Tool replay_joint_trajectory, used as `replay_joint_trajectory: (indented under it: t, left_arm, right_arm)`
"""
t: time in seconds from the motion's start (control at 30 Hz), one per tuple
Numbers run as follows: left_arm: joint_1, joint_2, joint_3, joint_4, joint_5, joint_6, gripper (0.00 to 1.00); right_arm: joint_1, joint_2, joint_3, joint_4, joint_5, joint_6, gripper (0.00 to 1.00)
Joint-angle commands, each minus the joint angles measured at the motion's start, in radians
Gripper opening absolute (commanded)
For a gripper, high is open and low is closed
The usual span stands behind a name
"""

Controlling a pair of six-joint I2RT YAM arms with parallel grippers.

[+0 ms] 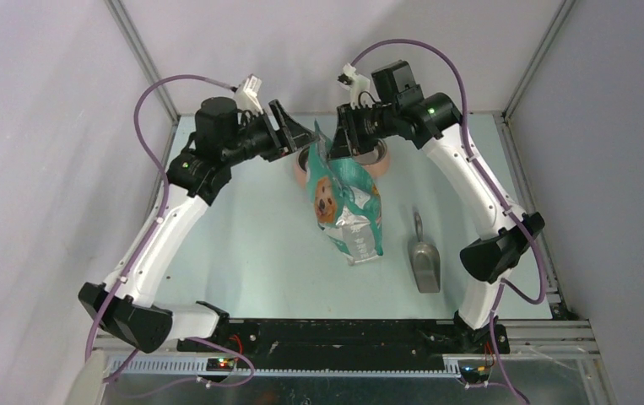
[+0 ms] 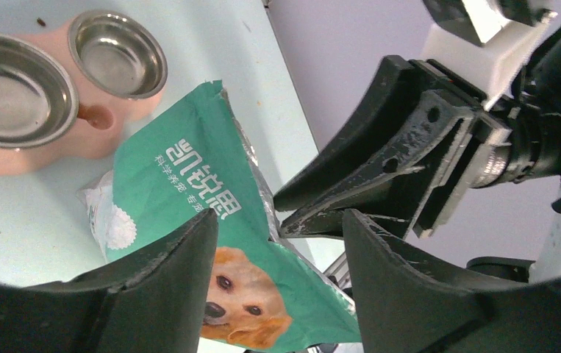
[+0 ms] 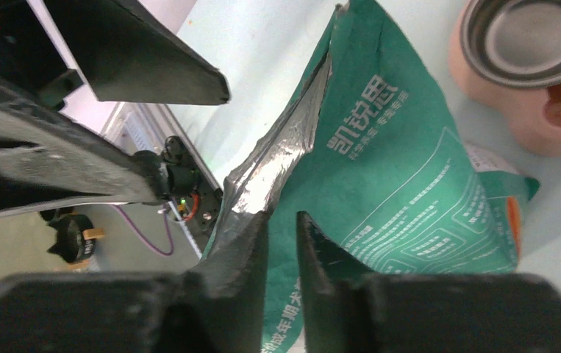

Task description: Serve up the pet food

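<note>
The teal-green foil bag (image 1: pixel 345 202) with a golden dog print stands upright mid-table, its top torn open. No pet food shows; the bag's inside is hidden. My right gripper (image 1: pixel 336 152) is shut on the bag's top edge. In the right wrist view the gripper (image 3: pixel 282 217) pinches the wall of the bag (image 3: pixel 395 169), silver lining to one side and green print to the other. My left gripper (image 1: pixel 308 135) is open just left of the bag's top. In the left wrist view the gripper (image 2: pixel 277 220) has its jaws wide apart, with the bag (image 2: pixel 181 176) beyond them, not touched.
A pink feeder (image 1: pixel 301 169) with two steel bowls (image 2: pixel 12 88) (image 2: pixel 119 51) sits right behind the bag. A grey metal scoop (image 1: pixel 424 260) lies to the bag's right. Walls close in at the back and sides.
</note>
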Motion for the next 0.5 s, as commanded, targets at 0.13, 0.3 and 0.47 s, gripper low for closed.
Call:
replay_joint_trajectory:
  t: [0.13,0.3,0.47]
  left_arm:
    - [-0.015,-0.009,-0.034,0.061,-0.001,-0.015,0.57]
    - [-0.015,-0.006,-0.069,0.078,0.009,-0.017,0.44]
    - [-0.015,-0.014,-0.106,0.076,-0.005,-0.014,0.33]
  right_arm:
    - [0.037,-0.044,-0.025,0.025,-0.060,0.015,0.05]
    - [0.033,-0.043,-0.009,0.029,-0.048,0.018,0.01]
    - [0.015,-0.037,0.037,0.035,-0.015,0.025,0.08]
